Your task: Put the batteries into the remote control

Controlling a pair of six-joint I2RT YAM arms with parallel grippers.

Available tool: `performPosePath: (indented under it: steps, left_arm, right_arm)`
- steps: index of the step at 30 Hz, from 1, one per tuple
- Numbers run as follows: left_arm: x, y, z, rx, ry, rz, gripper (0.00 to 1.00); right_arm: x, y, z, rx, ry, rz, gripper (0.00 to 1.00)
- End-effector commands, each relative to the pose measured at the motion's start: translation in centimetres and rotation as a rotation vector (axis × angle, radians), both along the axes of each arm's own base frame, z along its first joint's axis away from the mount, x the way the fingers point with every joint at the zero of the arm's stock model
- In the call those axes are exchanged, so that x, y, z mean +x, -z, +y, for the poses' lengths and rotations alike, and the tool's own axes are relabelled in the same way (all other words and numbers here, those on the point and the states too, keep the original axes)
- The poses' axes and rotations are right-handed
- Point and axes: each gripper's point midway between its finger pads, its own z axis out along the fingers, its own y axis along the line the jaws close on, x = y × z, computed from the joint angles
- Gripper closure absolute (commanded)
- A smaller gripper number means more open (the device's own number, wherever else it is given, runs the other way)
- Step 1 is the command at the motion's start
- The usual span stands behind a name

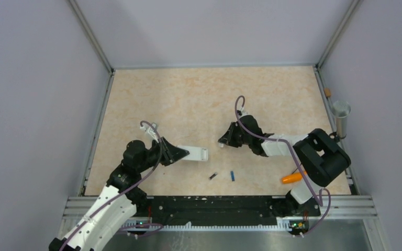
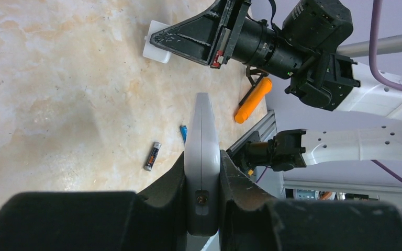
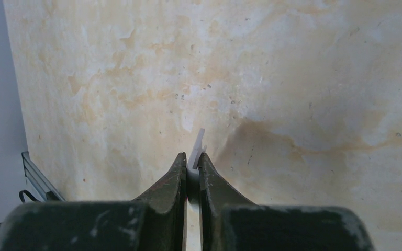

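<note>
Your left gripper clamps the remote control at centre-left and your right gripper pinches a thin white plate; the dark battery and blue battery lie lower-centre, below the right gripper, seemingly nearer.

No text, brand, number or sign can be read in any view. The dark battery has a printed wrap, but whatever it says is too small to make out. The remote control shows a plain white face with a recess at its far end, and the thin white plate shows a plain surface too.
</note>
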Motion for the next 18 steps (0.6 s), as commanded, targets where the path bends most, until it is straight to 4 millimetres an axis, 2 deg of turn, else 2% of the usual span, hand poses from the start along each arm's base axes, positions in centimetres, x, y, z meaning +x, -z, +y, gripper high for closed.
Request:
performPosePath:
  steps: [1,4,10,18]
  left_arm:
    - [0.5,-0.8,-0.2,-0.037,-0.004,-0.032,1.00]
    - [0.4,-0.3,-0.3,-0.041,0.001,-0.017,1.00]
    - [0.3,1.0,-0.5,-0.057,0.001,0.025,1.00]
    - [0.6,2.7,-0.9,-0.110,-0.013,0.081,1.00]
  right_arm:
    - [2.0,-1.6,0.5,0.045,0.011,-0.048,0.91]
    - [1.8,-1.1,0.1,0.034,0.018,-0.034,0.82]
    - [1.3,-0.8,-0.6,0.014,0.028,-0.017,0.70]
    - [0.4,-1.4,-2.9,-0.064,0.079,-0.024,0.64]
